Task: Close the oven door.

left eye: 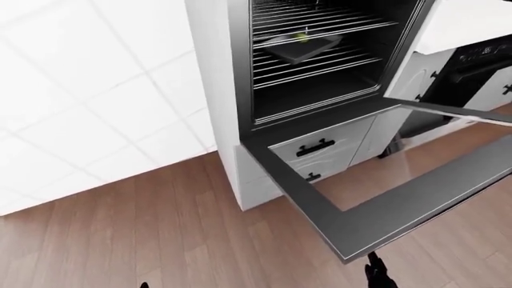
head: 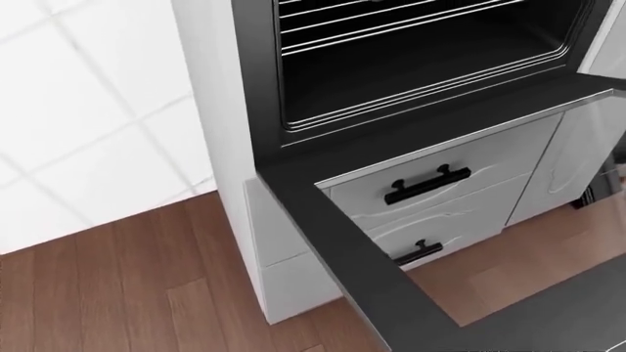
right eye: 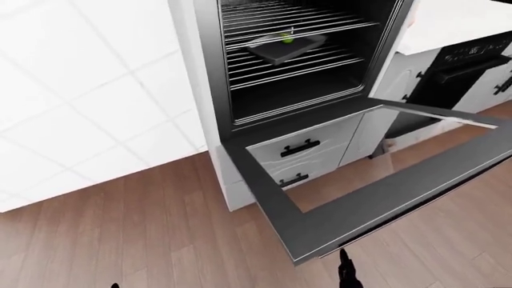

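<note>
My right robot hand [left eye: 379,275] shows only as a dark tip at the bottom edge of the left-eye view, just below the door's free edge; whether it is open or closed, I cannot tell. Left robot hand: a speck at the bottom edge, unreadable. Oven door [right eye: 352,216] hangs open, flat, out over the wood floor [left eye: 160,228]. Beyond it, two drawers [head: 431,183] with black handles. Above them, oven cavity [right eye: 296,66], wire racks, a dark tray [right eye: 284,48] holding something small and green.
</note>
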{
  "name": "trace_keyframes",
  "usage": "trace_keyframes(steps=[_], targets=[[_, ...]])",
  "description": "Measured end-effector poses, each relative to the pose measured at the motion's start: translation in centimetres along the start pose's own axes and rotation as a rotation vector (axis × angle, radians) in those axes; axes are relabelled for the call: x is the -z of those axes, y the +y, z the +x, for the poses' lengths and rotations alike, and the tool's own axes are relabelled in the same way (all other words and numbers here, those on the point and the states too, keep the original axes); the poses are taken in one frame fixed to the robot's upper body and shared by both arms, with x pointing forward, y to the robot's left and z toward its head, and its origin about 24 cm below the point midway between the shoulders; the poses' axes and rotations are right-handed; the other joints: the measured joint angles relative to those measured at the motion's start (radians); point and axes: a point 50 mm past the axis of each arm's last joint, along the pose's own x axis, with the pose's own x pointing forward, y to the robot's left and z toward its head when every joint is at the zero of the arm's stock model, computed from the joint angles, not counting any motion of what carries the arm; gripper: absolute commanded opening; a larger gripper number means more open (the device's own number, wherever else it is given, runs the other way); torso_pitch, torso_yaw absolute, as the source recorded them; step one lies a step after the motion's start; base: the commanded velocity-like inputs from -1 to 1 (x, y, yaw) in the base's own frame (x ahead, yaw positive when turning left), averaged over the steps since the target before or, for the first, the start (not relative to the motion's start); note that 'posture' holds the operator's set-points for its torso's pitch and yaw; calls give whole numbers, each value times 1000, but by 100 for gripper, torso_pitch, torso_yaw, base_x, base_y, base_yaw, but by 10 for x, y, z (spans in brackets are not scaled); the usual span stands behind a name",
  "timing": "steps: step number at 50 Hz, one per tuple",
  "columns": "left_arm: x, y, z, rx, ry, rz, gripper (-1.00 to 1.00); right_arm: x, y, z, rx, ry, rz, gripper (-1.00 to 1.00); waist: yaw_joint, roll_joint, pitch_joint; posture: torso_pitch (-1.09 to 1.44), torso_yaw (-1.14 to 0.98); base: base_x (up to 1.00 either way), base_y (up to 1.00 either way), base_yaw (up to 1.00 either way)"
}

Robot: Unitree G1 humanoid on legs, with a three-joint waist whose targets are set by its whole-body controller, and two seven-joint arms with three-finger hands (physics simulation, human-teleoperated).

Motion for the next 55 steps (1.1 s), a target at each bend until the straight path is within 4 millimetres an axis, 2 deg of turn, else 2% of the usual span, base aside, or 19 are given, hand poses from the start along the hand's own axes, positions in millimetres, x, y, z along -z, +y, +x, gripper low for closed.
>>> trace_keyframes(steps=[7,14,16,23,26,28,32,34,38,40,41,43,46,48,55], targets=[[1,0,-1,-4,2,-2,100,2,0,-1,-4,9,5,100,-6,-9,6,0,0,0,0,-11],[3,-3,-1,10,9,-5,100,1,-3,-1,7,8,9,100,-11,18,9,0,0,0,0,-13],[2,-1,-1,7,8,-5,100,2,-2,-1,4,9,13,100,-9,19,10,0,0,0,0,-13],[1,5,-3,-20,5,-5,100,1,4,1,-26,4,14,100,0,-13,9,0,0,0,0,-19],[2,4,-3,-19,4,-5,100,2,3,0,-26,8,13,100,-1,-45,7,0,0,0,0,-30],[3,-1,-1,-3,7,-11,100,2,-1,-1,-12,13,11,100,-11,-28,11,0,0,-1,0,-32],[2,-4,1,19,14,-8,100,2,-4,-2,7,15,15,100,-26,-39,3,0,0,-2,0,-38],[1,-3,1,18,13,-7,100,0,-5,-1,9,3,13,100,-21,-29,4,0,0,-3,0,-38],[0,0,1,9,6,-7,100,-1,-4,0,7,-4,13,100,-7,12,15,0,0,-3,0,-35],[0,0,0,6,6,-8,100,1,-4,-1,3,3,14,100,-2,44,15,0,0,-3,0,-34],[1,0,0,4,7,-8,100,1,-4,-1,2,5,14,100,1,67,11,0,0,-4,0,-35],[-2,3,0,-8,3,-4,100,2,3,0,-14,10,25,100,16,54,12,0,0,-3,0,-35],[0,4,-1,-20,0,-7,100,4,8,-1,-45,19,20,100,13,59,5,0,0,-2,0,-35],[0,3,-1,-17,-3,-5,100,4,6,-1,-42,19,17,100,9,47,4,0,0,-2,0,-35],[1,2,-1,-7,1,-3,100,1,2,-1,-19,4,17,100,5,-47,2,0,0,-3,0,-34]])
